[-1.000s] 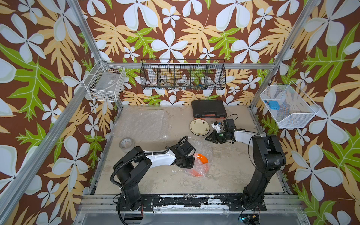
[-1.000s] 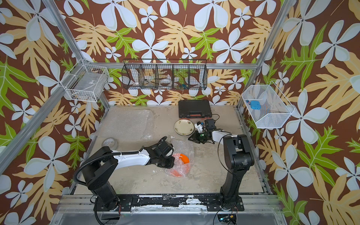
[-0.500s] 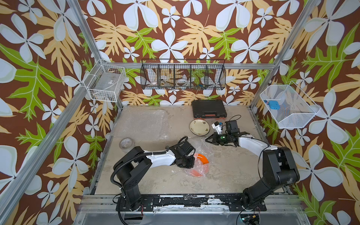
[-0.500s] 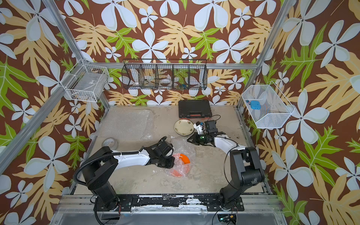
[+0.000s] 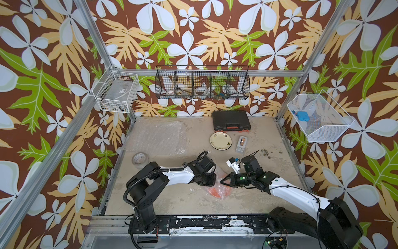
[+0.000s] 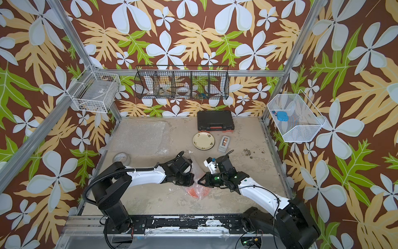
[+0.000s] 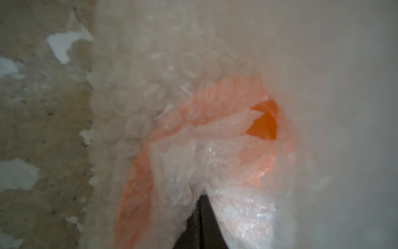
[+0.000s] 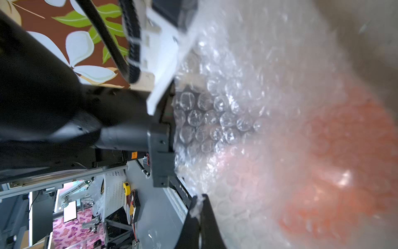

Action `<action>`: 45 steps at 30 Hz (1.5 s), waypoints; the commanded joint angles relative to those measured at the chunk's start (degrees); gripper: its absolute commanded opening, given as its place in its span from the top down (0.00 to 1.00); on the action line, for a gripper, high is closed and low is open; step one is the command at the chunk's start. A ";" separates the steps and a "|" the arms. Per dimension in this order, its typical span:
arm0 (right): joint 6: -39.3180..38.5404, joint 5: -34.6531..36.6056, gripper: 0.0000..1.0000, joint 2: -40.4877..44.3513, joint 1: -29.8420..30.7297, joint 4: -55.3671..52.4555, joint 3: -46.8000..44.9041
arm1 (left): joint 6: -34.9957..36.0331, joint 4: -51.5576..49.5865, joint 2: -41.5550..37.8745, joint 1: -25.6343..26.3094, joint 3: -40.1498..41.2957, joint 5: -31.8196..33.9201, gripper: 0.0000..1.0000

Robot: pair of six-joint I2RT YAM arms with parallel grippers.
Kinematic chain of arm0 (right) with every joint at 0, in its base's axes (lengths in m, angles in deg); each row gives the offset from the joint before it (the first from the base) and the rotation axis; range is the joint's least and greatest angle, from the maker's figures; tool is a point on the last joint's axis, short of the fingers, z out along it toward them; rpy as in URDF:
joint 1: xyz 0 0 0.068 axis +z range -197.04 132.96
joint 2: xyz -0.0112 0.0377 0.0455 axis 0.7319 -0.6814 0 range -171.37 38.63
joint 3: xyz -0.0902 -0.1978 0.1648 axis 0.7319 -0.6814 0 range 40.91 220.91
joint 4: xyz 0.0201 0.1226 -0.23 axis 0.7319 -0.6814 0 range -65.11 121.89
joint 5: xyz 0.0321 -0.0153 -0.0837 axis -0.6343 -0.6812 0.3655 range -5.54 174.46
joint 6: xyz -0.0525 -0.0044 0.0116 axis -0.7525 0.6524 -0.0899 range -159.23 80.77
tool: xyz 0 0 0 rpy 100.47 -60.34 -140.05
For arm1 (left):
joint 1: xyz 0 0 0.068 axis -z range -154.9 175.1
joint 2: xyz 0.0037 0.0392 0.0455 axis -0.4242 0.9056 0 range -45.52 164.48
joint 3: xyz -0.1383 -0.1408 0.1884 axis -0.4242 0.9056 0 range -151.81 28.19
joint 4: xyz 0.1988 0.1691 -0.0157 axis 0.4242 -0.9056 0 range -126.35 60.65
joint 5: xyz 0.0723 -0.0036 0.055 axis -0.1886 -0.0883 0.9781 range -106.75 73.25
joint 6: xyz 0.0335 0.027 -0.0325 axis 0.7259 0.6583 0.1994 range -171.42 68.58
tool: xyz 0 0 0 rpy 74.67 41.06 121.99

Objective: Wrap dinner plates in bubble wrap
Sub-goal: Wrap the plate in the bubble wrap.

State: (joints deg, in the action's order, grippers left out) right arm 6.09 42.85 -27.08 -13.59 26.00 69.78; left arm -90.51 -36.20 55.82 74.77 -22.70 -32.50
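Note:
An orange dinner plate (image 5: 216, 191) (image 6: 195, 191) lies near the table's front middle, covered by crumpled bubble wrap (image 7: 172, 90) (image 8: 237, 107). My left gripper (image 5: 212, 183) (image 7: 203, 197) is shut on a fold of that wrap at the plate's far left edge. From the right, my right gripper (image 5: 222, 182) (image 6: 199, 182) (image 8: 198, 200) meets it tip to tip, shut with an edge of the same wrap pinched at its tips. A cream dinner plate (image 5: 221, 140) (image 6: 203, 140) with dark flower marks lies bare farther back. A flat bubble wrap sheet (image 5: 157, 138) (image 6: 140, 138) covers the back left.
A whitish tape roll (image 5: 140, 160) (image 6: 121, 158) sits at the left edge. A grey tape dispenser (image 5: 241, 144) (image 6: 224, 144) lies right of the cream plate, and a black case (image 5: 230, 123) stands against the back wall. Wire baskets hang on the walls.
My right arm has swung from beside the tape dispenser forward to the wrapped orange plate, its gripper closing. The left arm has held still on the wrap.

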 commanded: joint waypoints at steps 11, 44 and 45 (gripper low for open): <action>7.89 -2.29 1.00 -13.03 6.41 18.41 -8.19 | -3.09 -9.58 1.64 -0.33 2.75 8.19 0.93; 4.15 9.44 0.64 -3.28 6.36 -3.35 -2.41 | -8.63 -3.53 -0.98 4.60 5.42 3.14 0.91; 4.38 9.61 0.63 -1.72 6.21 -4.33 -1.62 | -8.63 -3.42 -0.88 4.56 5.64 3.06 0.91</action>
State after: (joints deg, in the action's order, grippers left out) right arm 11.12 49.04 -32.15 -7.27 29.87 66.56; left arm -98.92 -33.60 53.20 79.44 -18.66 -33.42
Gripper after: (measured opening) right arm 0.392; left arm 0.084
